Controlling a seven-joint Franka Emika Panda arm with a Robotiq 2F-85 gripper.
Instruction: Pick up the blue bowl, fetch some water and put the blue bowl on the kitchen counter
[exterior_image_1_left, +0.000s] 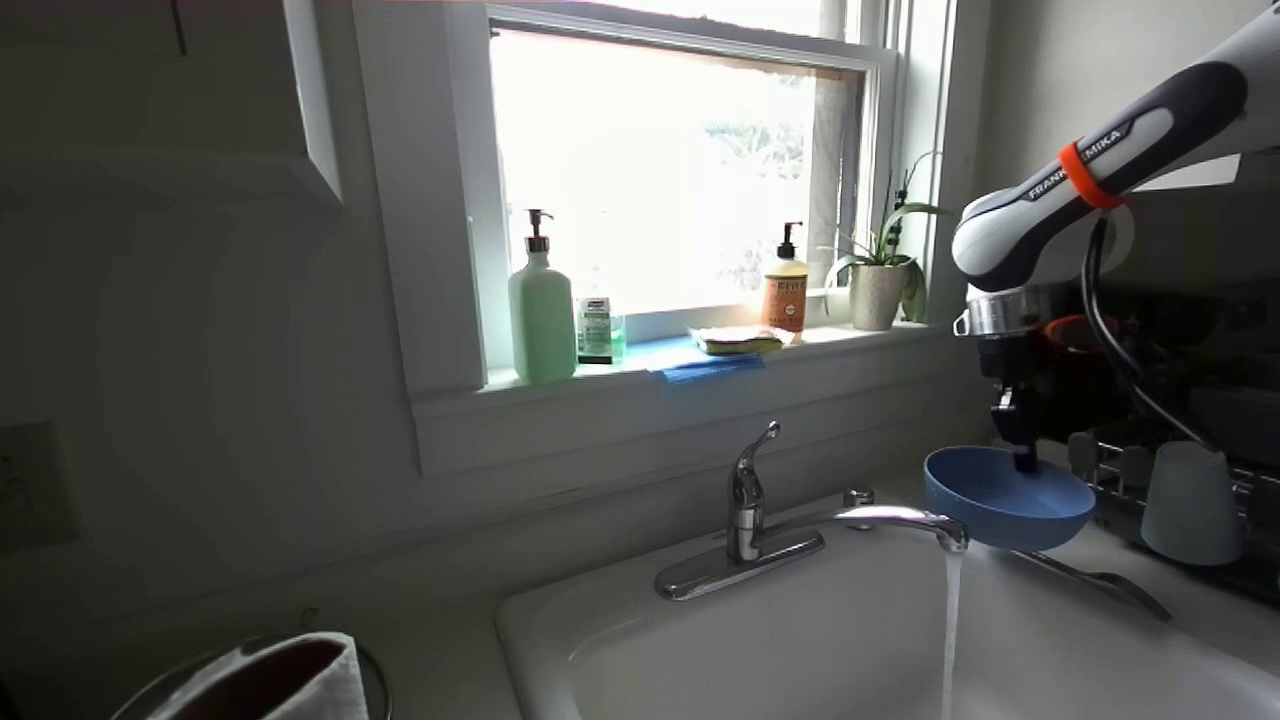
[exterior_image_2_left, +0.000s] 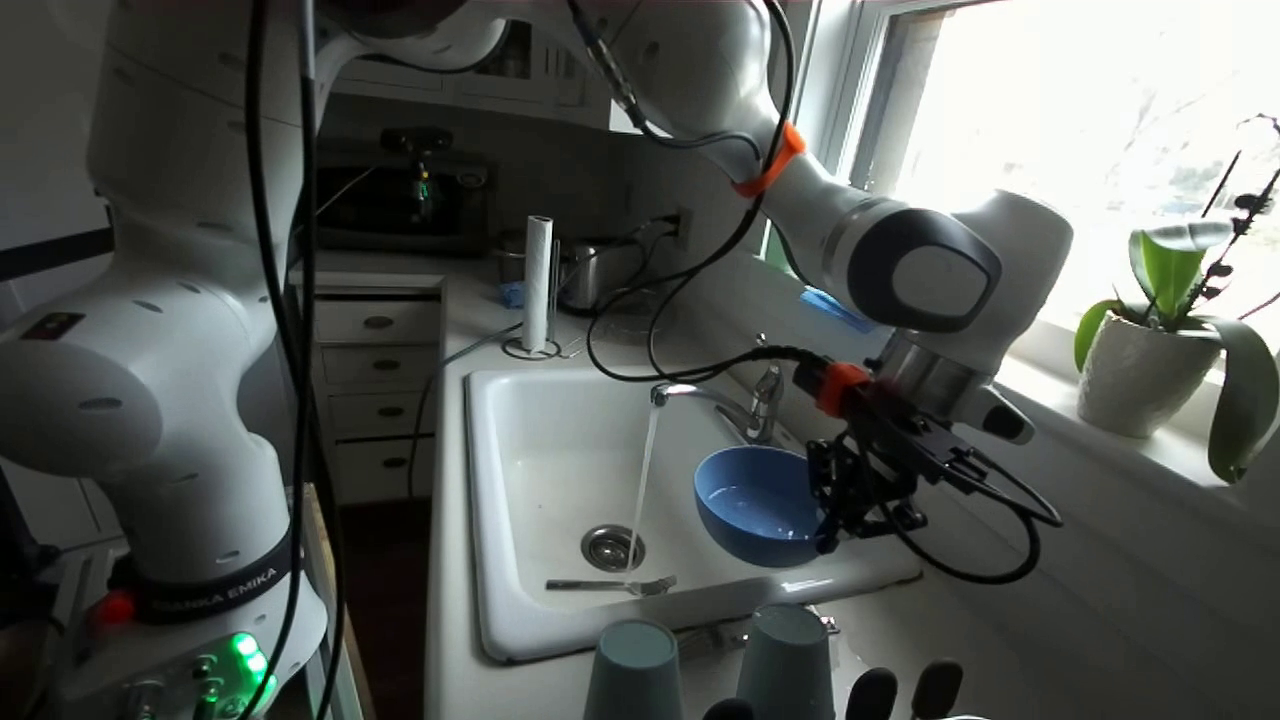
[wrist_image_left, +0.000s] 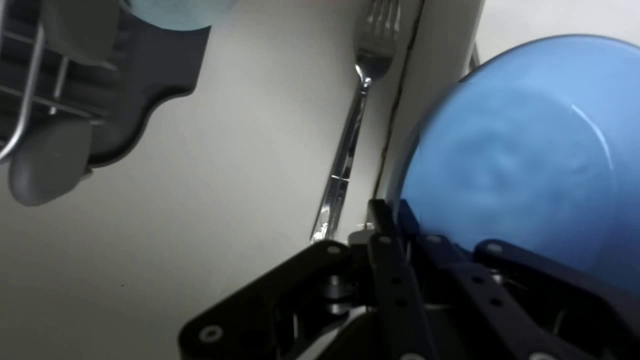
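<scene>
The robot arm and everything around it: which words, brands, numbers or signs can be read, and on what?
"FRANK" and "MIKA": on the robot arm, an orange band covering what lies between.
"FRANKA EMIKA": on the dark collar low on the arm, first letters faint.
Too small or blurred to read: labels on the orange pump bottle and small bottle, and the dark sticker on the arm.
No readable numbers.

Kitchen: counter (wrist_image_left: 225, 175) with white sink (exterior_image_2_left: 560, 450) below window (exterior_image_1_left: 650, 170), faucet (exterior_image_1_left: 745, 505), drawers (exterior_image_2_left: 350, 323), paper-towel roll (exterior_image_2_left: 537, 285), dish rack (wrist_image_left: 31, 85).

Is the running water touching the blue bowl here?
Apart. In an exterior view, the water falls beside the blue bowl, with white sink showing between them.
</scene>
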